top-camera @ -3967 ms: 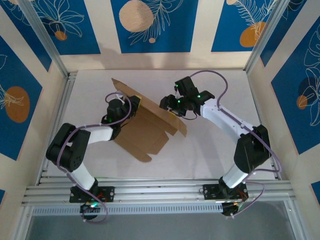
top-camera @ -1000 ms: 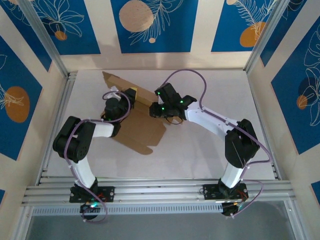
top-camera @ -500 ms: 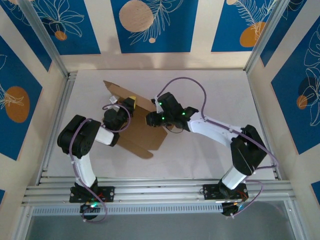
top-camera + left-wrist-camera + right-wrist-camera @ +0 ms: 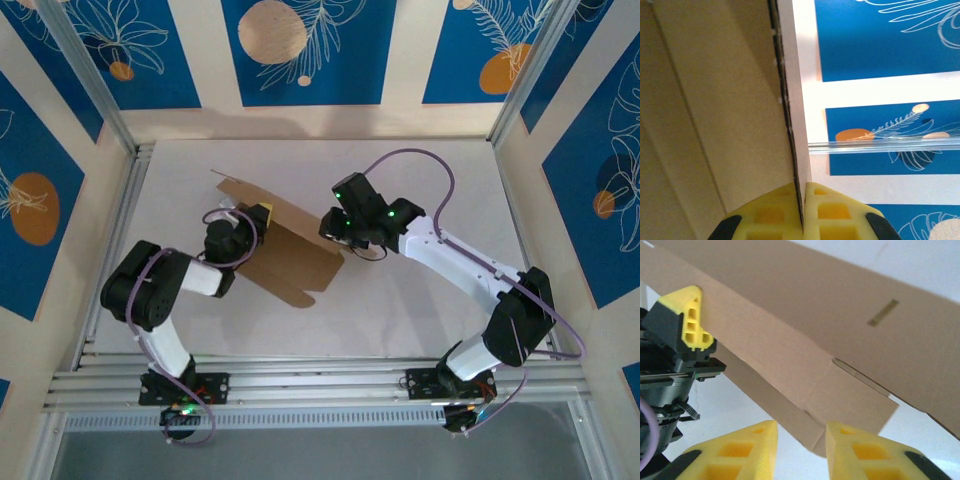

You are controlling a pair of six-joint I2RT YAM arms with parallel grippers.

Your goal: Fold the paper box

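You have the paper box [image 4: 285,250] lying on the left half of the table [image 4: 430,300]. It is a brown die-cut sheet running slantwise from the table's back-left toward its middle. It is not flat: one long panel stands up off the table along a crease, and the rest rests on the white surface.

Your left gripper [image 4: 258,212] sits over the table's left half, at the sheet's raised upper edge. In the left wrist view its yellow pads are closed together with the thin cardboard edge pinched between them — a firm clamp on the paper box, which fills the left side of that view.

Your right gripper [image 4: 328,230] is over the middle of the table, reaching in from the table's right side to the sheet's right-hand end. In the right wrist view its two yellow fingertips stand apart, and a corner of a cardboard flap pokes into the gap. You can see space on the left side of that corner, so the pads are not pinching it.

That same view shows a narrow slot [image 4: 882,312] cut in the upper panel, and one finger of the left gripper against the sheet toward the table's left.
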